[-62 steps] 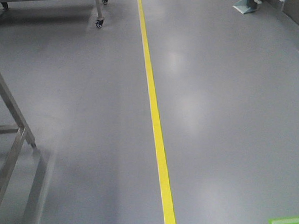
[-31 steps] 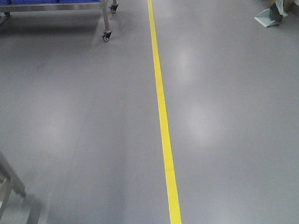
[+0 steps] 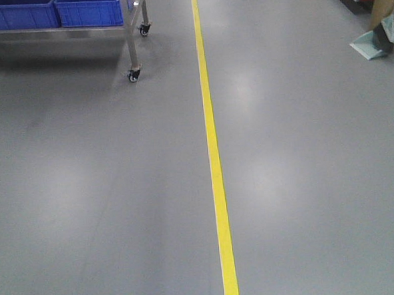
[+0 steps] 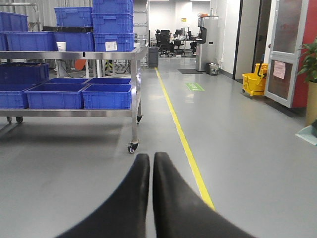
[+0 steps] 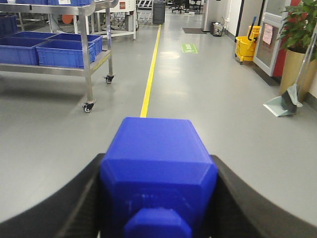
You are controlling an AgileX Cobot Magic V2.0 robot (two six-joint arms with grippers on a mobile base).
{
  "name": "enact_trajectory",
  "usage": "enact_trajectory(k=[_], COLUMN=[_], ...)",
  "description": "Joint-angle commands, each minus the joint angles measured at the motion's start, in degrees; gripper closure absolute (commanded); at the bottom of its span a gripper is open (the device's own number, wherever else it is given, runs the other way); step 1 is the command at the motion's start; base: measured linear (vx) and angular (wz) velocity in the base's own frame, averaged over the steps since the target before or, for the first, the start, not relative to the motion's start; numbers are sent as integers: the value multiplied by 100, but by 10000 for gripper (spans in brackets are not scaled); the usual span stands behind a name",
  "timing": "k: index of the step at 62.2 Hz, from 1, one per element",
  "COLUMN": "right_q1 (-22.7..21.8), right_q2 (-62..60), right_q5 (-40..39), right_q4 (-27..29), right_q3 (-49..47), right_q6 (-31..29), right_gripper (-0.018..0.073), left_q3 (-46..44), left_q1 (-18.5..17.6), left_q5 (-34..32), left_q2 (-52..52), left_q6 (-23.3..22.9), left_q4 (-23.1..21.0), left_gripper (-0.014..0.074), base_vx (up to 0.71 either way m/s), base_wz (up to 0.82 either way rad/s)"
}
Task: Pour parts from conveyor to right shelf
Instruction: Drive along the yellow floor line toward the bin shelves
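Between the dark fingers of the right tool [image 5: 161,186], at 6 o'clock in its wrist view, sits the blue part [image 5: 156,148], clamped on both sides with its small knob toward the camera. Fingers of the left tool [image 4: 151,166] press together with nothing between them, above the grey floor [image 3: 306,181], yellow line [image 3: 215,173] at 1 o'clock. At 10 o'clock ahead stands the steel shelf [image 4: 74,55] on castors, blue bins [image 4: 106,96] on its lower tier, well apart from both tools.
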Motion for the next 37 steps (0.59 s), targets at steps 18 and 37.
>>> enact_trajectory(k=[18, 37], right_q1=[7, 7], right_q2=[54, 54], right_q5=[-463, -463], right_q4=[-15, -15], right_q3=[-179, -179], right_q6=[-34, -34], right_gripper=[568, 568], left_q3=[171, 171], left_q1=[-5, -5], left_q5=[-416, -416], left_q2=[-64, -64], left_q6=[-49, -49], left_q4=[0, 0], left_gripper=[603, 603], base_vx=[87, 80], base_wz=[13, 14])
